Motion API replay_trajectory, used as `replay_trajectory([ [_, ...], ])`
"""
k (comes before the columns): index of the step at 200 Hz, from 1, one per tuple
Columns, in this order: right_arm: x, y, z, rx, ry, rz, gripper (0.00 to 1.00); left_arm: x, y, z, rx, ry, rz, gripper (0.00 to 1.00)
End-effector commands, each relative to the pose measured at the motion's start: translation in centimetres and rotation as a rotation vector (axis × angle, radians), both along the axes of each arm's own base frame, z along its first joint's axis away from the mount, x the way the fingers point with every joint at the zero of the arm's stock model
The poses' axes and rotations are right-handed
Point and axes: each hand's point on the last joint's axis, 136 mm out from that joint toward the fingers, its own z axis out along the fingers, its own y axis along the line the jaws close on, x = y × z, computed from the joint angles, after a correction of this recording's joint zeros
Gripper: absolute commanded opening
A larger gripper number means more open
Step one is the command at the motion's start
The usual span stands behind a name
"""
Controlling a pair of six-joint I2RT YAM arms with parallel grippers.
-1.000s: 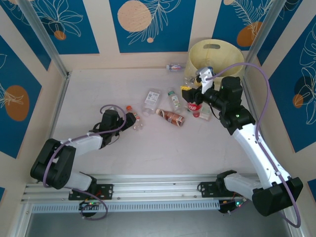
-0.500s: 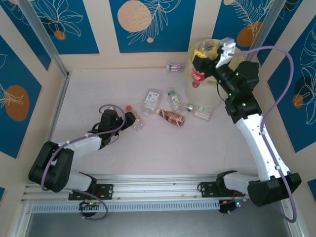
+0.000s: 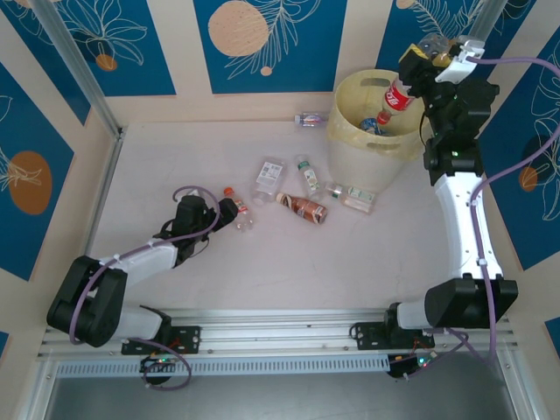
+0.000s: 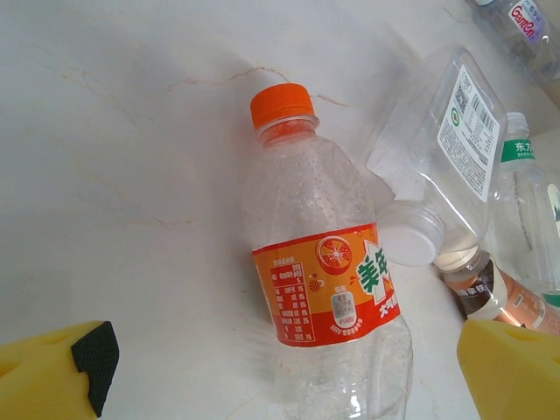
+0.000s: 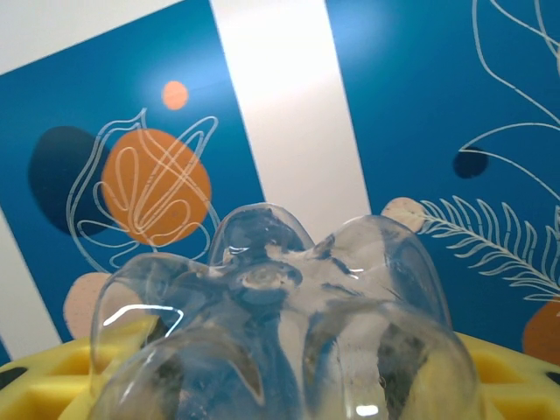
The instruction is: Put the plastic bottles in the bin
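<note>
- As I look down from the overhead camera, the counter (image 3: pixel 262 262) runs pale and flat under both arms. The bin (image 3: pixel 359 162) stands at its far right, near the back wall.
- The right arm is raised high over the bin. The right claw (image 3: pixel 420 58) is clenched on the base end of a red-label bottle (image 3: pixel 396 94). That bottle hangs tilted, cap downward, above the bin's mouth.
- On the right wrist camera, the red-label bottle's lobed clear base (image 5: pixel 280 332) sits between the yellow fingers (image 5: pixel 44 385).
- The left arm lies low across the counter's left half. The left claw (image 3: pixel 231 210) is released, jaws spread wide to either side of an orange-cap bottle (image 4: pixel 324 289). That bottle lies flat on the counter with its cap pointing away from the wrist.
- As far as I can see on the left wrist camera, the fingers (image 4: pixel 44 372) stand apart from it.
- Inside the bin I see a blue bottle (image 3: pixel 372 124).
- Mid-counter lie a square bottle (image 3: pixel 269 173) with a white cap, a green-label bottle (image 3: pixel 307 175) and a brown bottle (image 3: pixel 304 207), close together.
- A clear bottle (image 3: pixel 352 196) lies just beside the bin's foot.
- A far bottle (image 3: pixel 309 119) lies against the back wall, left of the bin.
</note>
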Motion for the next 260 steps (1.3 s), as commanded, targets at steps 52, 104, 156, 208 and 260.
replay_trajectory([
  [52, 5.2, -3.2, -8.1, -0.03, 0.384, -0.175, 0.33, 0.3, 0.8, 0.4, -0.008, -0.018, 0.033, 1.0],
  [104, 7.2, -6.3, -15.0, -0.08, 0.604, -0.33, 0.42, 0.3, 0.9, 0.3, -0.004, -0.014, 0.034, 1.0],
  [156, 6.6, -7.3, -15.8, -0.011, 0.698, -0.393, 0.85, 0.3, 0.9, 0.2, -0.004, -0.01, 0.034, 1.0],
  [208, 4.9, -6.6, -13.1, -0.016, 0.642, -0.404, 0.99, 0.3, 0.9, -0.1, -0.003, 0.004, 0.037, 1.0],
  [260, 4.5, -3.5, -12.5, -0.05, 0.621, -0.243, 0.99, 0.5, 0.6, -0.6, -0.01, 0.028, 0.026, 1.0],
])
